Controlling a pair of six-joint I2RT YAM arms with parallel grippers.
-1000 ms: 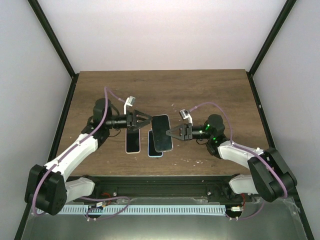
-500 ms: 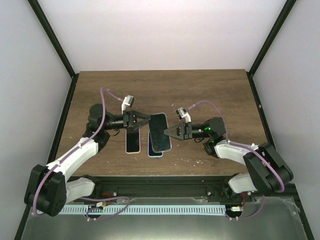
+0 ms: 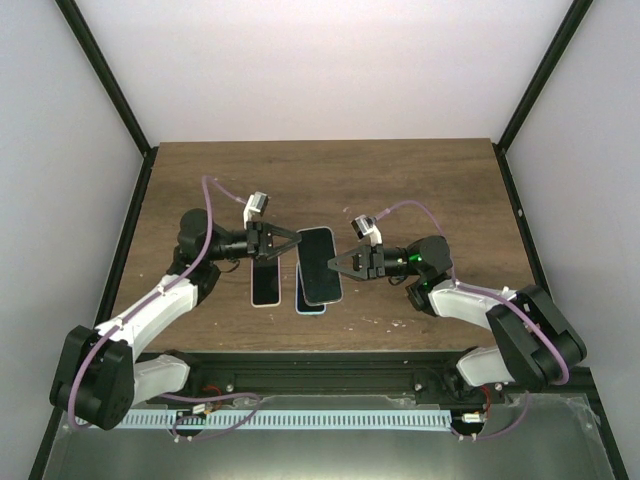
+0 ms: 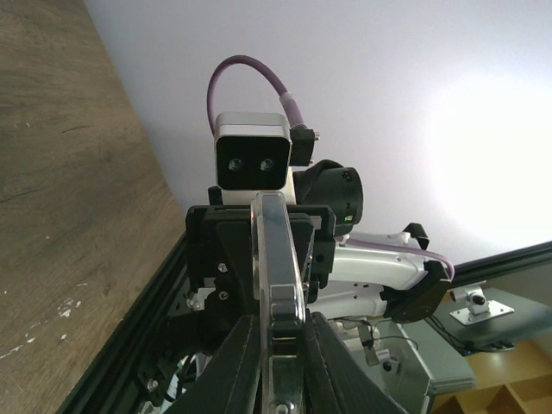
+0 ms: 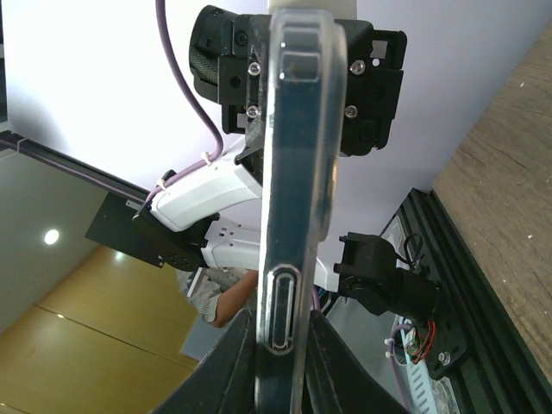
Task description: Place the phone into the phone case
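Dark phone (image 3: 322, 270), clear-rimmed, pinched from both sides.
The left gripper (image 3: 295, 241) and the right gripper (image 3: 332, 265) are each closed tight on an opposite edge. The phone sits between their fingertips, above the wooden table (image 3: 420, 190).

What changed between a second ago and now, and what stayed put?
The left gripper moved slightly left and closed on the facing edge of the dark, clear-rimmed flat slab, which it had not held. The right gripper shifted that slab slightly left. Unchanged: the right gripper's hold, and the white-edged phone and blue-edged device lying on the wooden table.
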